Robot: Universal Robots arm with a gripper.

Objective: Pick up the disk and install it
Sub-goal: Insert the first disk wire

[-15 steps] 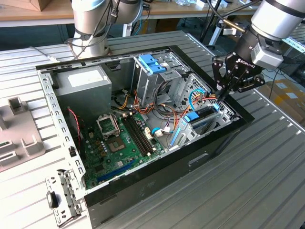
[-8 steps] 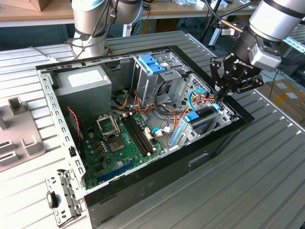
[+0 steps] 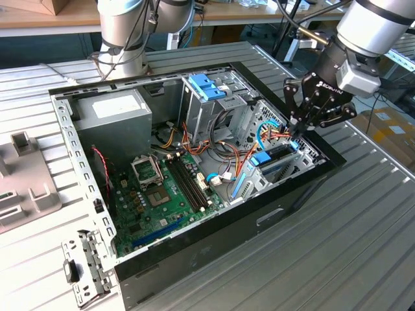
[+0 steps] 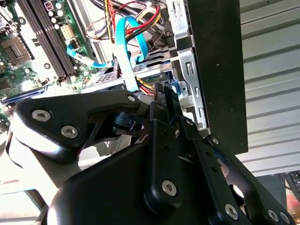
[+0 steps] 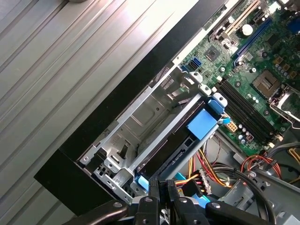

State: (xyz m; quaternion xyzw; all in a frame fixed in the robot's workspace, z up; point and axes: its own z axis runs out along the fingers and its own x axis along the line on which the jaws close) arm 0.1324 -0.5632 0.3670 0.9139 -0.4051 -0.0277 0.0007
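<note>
The gripper (image 3: pixel 299 127) hangs over the front corner of the open computer case (image 3: pixel 194 259), on the exterior view's right, and the disk (image 3: pixel 280 159) sits right under its tips. The disk stands on its thin edge inside the metal drive cage (image 5: pixel 140 126), so it looks like a dark slab with blue trim along it. Its long side runs along the cage, from the front wall of the case in toward the green motherboard (image 3: pixel 162 188). A light blue tab (image 5: pixel 202 124) sits on its top edge, near the end closest to the board. In the first wrist view the fingertips (image 5: pixel 154 190) are squeezed close together and press at the other end of the disk (image 5: pixel 173 150), the end by the front wall. They look nearly shut, with something thin most likely gripped between them. Orange, red and yellow wires (image 4: pixel 140 18) and a flat blue cable (image 4: pixel 129 51) lie just beside that end. The disk looks nearly all the way in, resting between the cage rails
</note>
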